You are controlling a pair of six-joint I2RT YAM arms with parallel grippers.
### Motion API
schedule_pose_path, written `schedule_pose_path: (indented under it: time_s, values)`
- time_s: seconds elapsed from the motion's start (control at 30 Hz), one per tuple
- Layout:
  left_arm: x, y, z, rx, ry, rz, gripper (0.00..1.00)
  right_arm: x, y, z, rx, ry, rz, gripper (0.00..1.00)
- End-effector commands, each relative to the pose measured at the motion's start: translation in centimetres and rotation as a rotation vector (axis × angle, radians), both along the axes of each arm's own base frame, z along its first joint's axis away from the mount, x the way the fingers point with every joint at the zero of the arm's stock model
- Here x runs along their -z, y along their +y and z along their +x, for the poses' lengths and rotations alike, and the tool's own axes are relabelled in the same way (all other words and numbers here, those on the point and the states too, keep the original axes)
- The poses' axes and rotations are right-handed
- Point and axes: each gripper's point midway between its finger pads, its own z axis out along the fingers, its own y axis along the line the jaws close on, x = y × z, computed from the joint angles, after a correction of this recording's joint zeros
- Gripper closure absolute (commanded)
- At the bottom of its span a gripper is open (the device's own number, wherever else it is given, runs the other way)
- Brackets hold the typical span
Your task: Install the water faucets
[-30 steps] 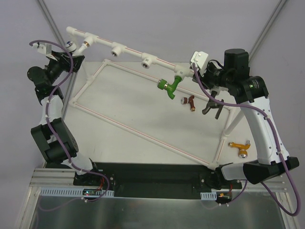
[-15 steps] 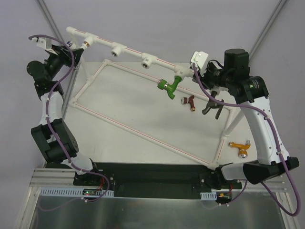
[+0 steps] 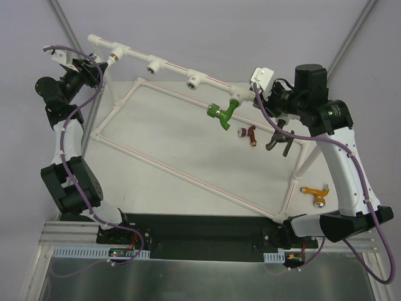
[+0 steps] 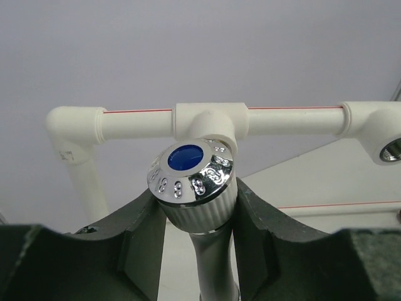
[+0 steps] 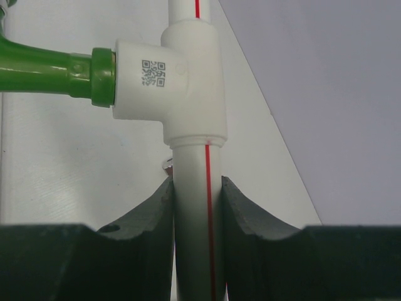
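Observation:
In the left wrist view, a white faucet with a chrome knob [image 4: 191, 172] and blue cap sits in front of the end tee [image 4: 210, 119], and my left gripper [image 4: 195, 191] is shut on the ribbed knob. In the top view that gripper [image 3: 95, 64] is at the rail's left end. My right gripper [image 5: 197, 183] is shut on the white pipe [image 5: 194, 219] just below the tee [image 5: 182, 81] that carries the green faucet [image 5: 44, 66]. On the table lie the dark red [image 3: 250, 134] and orange [image 3: 316, 192] faucets, while the green and dark grey faucets hang from the rail.
The white pipe frame [image 3: 169, 68] crosses the table at a slant, with two bare tee sockets [image 3: 152, 65] [image 3: 194, 80] on its raised rail. Its low rectangle [image 3: 188, 177] lies on the table. Another tee with a metal socket [image 4: 388, 147] shows at the left wrist view's right edge.
The left arm shifted slightly up along the rail's left end and its jaws narrowed onto the white faucet's knob. The right arm has not moved.

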Motion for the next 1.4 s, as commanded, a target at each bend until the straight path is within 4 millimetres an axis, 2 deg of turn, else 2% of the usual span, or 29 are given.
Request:
schedule_pose_path:
  time_s: [0.0,0.13,0.2,0.27,0.3,0.53,0.6,0.63,0.77,0.87,0.9,0.97,1.0,1.07,1.1,1.13,1.17,1.23,1.27,1.37]
  values:
    - [0.1,-1.9,-0.4,0.041,-0.066,0.188,1.0,-2.0,1.4,-1.8,-0.067,-0.03,0.061,0.98]
    - [1.8,-2.7,-0.5,0.036,-0.147,0.388,1.0,-2.0,1.4,-1.8,-0.068,-0.03,0.061,0.98]
    - [2.9,-3.0,-0.6,0.032,-0.121,0.429,1.0,-2.0,1.4,-1.8,-0.068,-0.03,0.061,0.98]
    - [3.2,-3.4,-0.4,-0.004,-0.142,0.511,1.0,-2.0,1.5,-1.8,-0.07,-0.031,0.062,0.98]
    - [4.1,-3.5,-0.3,-0.011,-0.112,0.528,1.0,-2.1,1.5,-1.8,-0.07,-0.031,0.062,0.98]
    - [5.5,-4.0,-0.1,-0.134,-0.178,0.776,1.0,-2.1,1.4,-1.7,-0.068,-0.035,0.059,0.98]
    - [5.9,-4.7,-0.1,-0.144,-0.209,0.852,1.0,-2.1,1.5,-1.7,-0.07,-0.036,0.059,0.98]
    - [6.4,-4.7,-0.1,-0.156,-0.2,0.873,1.0,-2.0,1.5,-1.7,-0.07,-0.033,0.059,0.98]
    - [6.6,-5.5,-0.8,-0.149,-0.223,0.905,0.98,-1.9,1.5,-1.5,-0.069,-0.032,0.057,0.98]
    - [6.3,-5.5,-1.2,-0.154,-0.221,0.892,0.84,-1.9,1.6,-1.6,-0.072,-0.032,0.056,0.99]
    - [6.1,-5.6,-1.3,-0.154,-0.218,0.87,0.72,-1.9,1.5,-1.6,-0.072,-0.032,0.057,0.98]
    - [4.9,-5.7,-1.7,-0.174,-0.235,0.83,0.59,-1.8,1.6,-1.6,-0.072,-0.028,0.057,0.98]
    - [3.4,-5.7,-1.9,-0.199,-0.263,0.773,0.5,-1.8,1.6,-1.6,-0.074,-0.031,0.057,0.98]
    - [2.2,-5.1,-2.3,-0.232,-0.267,0.709,0.43,-1.8,1.5,-1.6,-0.07,-0.03,0.057,0.98]
    - [1.7,-5.0,-2.4,-0.227,-0.235,0.616,0.42,-1.8,1.6,-1.6,-0.072,-0.031,0.056,0.98]
    - [0.3,-4.7,-2.7,-0.24,-0.255,0.569,0.37,-1.8,1.5,-1.7,-0.07,-0.034,0.054,0.98]
    - [-0.2,-3.6,-2.9,-0.254,-0.248,0.526,0.35,-1.7,1.4,-1.7,-0.067,-0.03,0.054,0.98]
    - [-1.2,-3.2,-3.4,-0.23,-0.224,0.387,0.27,-1.8,1.3,-1.7,-0.065,-0.036,0.053,0.98]
    - [-1.4,-2.4,-3.5,-0.231,-0.212,0.357,0.24,-1.5,1.2,-1.7,-0.063,-0.034,0.049,0.98]
    - [-1.5,-2.3,-4.0,-0.177,-0.182,0.257,0.19,-1.4,1.1,-1.7,-0.059,-0.036,0.043,0.98]
